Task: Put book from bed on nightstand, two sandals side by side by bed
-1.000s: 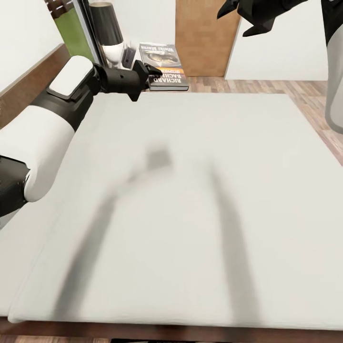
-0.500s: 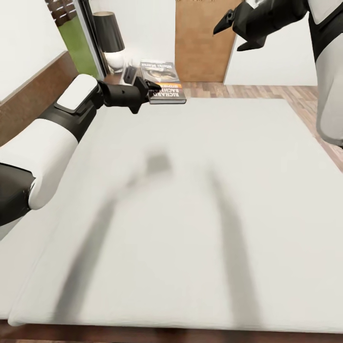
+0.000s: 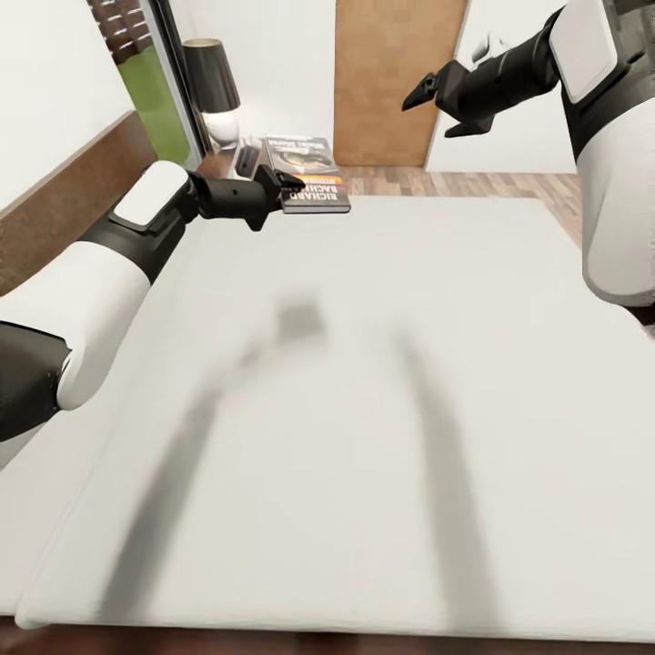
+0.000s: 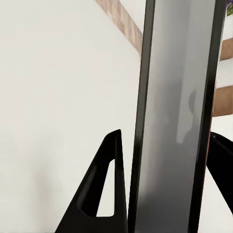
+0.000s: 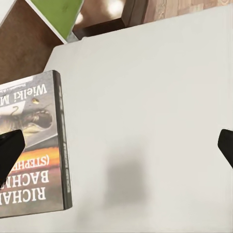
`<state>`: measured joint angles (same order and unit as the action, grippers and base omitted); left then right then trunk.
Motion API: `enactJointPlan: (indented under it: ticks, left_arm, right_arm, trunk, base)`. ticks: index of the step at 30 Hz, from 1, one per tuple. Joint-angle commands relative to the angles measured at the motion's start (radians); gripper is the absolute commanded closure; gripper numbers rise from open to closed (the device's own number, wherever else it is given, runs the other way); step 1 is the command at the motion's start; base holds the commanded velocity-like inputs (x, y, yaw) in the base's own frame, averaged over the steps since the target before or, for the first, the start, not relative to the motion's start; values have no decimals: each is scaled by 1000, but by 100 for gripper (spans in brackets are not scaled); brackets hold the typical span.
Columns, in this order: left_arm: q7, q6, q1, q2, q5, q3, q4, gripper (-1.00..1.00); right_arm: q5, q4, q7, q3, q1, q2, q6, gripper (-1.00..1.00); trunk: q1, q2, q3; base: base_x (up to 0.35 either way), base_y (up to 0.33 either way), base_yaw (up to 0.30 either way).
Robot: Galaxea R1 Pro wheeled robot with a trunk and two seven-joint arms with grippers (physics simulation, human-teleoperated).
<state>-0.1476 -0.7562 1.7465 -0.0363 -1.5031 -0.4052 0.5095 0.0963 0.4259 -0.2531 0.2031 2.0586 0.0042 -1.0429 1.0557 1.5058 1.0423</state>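
The book (image 3: pixel 311 169), a dark paperback with an orange band and white lettering, hangs over the far left corner of the bed (image 3: pixel 364 382). My left gripper (image 3: pixel 284 186) is shut on its near edge. In the left wrist view the book's edge (image 4: pixel 174 121) stands between the two black fingers (image 4: pixel 104 194). My right gripper (image 3: pixel 438 95) hovers open, high over the far side of the mattress; its view looks down on the book (image 5: pixel 36 145). The nightstand (image 3: pixel 218 165) stands just beyond the bed's corner, behind the book. The sandals are out of view.
A lamp (image 3: pixel 213 91) with a black shade stands on the nightstand, with a small dark object (image 3: pixel 246 156) beside it. The dark headboard (image 3: pixel 82 196) runs along the left. A brown wooden door (image 3: pixel 396 77) and plank floor (image 3: pixel 491 182) lie beyond the bed.
The head camera has tilted, so the whole picture sits lower. More of my right arm shows, with its gripper lower in the picture. My left gripper still holds the book near the nightstand.
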Motion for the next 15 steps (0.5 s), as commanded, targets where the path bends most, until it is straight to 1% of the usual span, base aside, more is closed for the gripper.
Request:
enactJointPlan:
  ticks: [1, 9, 12, 15]
  left_arm:
    - [-7, 1, 0, -2, -10, -6, 2, 100]
    - [-3, 0, -4, -11, -8, -9, 1, 100]
    - [5, 0, -5, -13, -8, -10, 1, 100]
    - [25, 0, -6, -19, -10, -10, -5, 100]
  right_arm:
    - [5, 1, 3, 4, -5, 0, -4, -100]
    - [5, 10, 3, 4, -45, -1, -4, -100]
    - [6, 23, 3, 3, -62, 0, -4, -100]
    - [6, 47, 2, 3, -84, 3, -4, -100]
  trunk:
    - [0, 0, -1]
    - [0, 0, -14]
    - [0, 0, -19]
    - [0, 0, -24]
  base:
    - [0, 0, 0]
    - [0, 0, 0]
    - [0, 0, 0]
    - [0, 0, 0]
